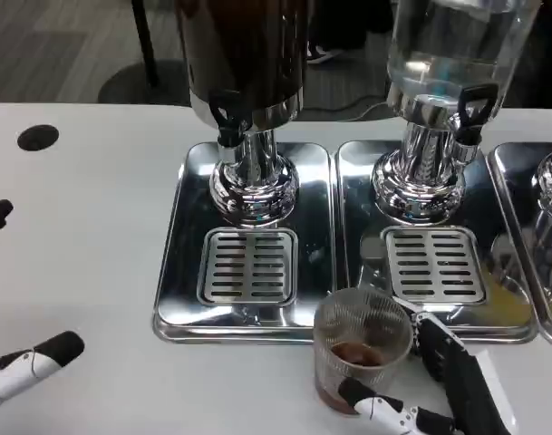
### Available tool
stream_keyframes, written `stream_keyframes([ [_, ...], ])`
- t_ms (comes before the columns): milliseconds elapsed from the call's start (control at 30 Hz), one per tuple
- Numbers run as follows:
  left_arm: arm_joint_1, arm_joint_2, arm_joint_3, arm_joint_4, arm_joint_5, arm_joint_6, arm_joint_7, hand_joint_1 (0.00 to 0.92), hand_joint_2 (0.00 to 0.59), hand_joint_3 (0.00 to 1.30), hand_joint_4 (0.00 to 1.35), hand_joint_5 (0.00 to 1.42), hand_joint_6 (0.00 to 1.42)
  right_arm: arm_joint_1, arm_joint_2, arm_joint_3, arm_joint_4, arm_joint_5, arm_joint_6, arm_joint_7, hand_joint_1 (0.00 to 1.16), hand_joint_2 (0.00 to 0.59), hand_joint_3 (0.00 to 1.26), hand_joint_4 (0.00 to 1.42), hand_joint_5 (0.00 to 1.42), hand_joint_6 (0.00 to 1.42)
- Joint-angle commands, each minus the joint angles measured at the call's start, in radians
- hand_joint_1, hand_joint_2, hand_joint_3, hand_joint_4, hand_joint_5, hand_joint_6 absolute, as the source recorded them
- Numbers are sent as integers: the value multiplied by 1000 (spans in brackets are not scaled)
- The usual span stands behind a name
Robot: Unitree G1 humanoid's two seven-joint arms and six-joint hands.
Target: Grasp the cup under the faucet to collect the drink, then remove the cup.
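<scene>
A clear ribbed plastic cup [360,346] with a little dark drink at its bottom stands on the white table, just in front of the seam between two steel drip trays. My right hand [434,390] grips it from the right, with fingers on both its near and far sides. The dark-drink dispenser's black faucet [227,116] hangs over the left tray's grate [247,265], well left of and behind the cup. My left hand [17,358] lies at the picture's left edge, fingers apart and holding nothing.
Left steel tray [180,272] and middle steel tray [507,313] sit side by side; a third tray's edge [529,181] is at the right. A clear-liquid dispenser with a black faucet [470,109] stands over the middle grate [434,263]. A black hole [37,137] marks the table's far left.
</scene>
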Motion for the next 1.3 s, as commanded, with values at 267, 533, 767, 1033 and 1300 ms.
stream_keyframes([
  [267, 6, 5, 6, -19, -2, 1, -12, 0, 41, 0, 0, 0, 0, -22, -4, 10, 31, -31, -63, -51, 867, 222, 366, 391, 458, 326],
  [533, 4, 6, 5, -19, -2, 1, -12, 0, 41, 0, 0, 0, 0, -19, -13, 22, 19, -37, -75, -53, 871, 199, 194, 160, 283, 309],
  [767, 1, 4, 1, -23, 1, 5, -13, 0, 41, 0, 0, 0, 0, -15, -16, 26, 18, -38, -84, -50, 862, 190, 126, 110, 226, 285],
  [1033, 5, 3, 3, -25, 3, 5, -11, 0, 41, 0, 0, 0, 0, -14, -19, 28, 19, -30, -90, -44, 853, 186, 79, 14, 141, 235],
  [1300, 4, 2, -1, -22, 5, 5, -10, 0, 45, 0, 0, 0, 0, -9, -24, 33, 4, -11, -89, -27, 840, 195, 43, 0, 101, 204],
])
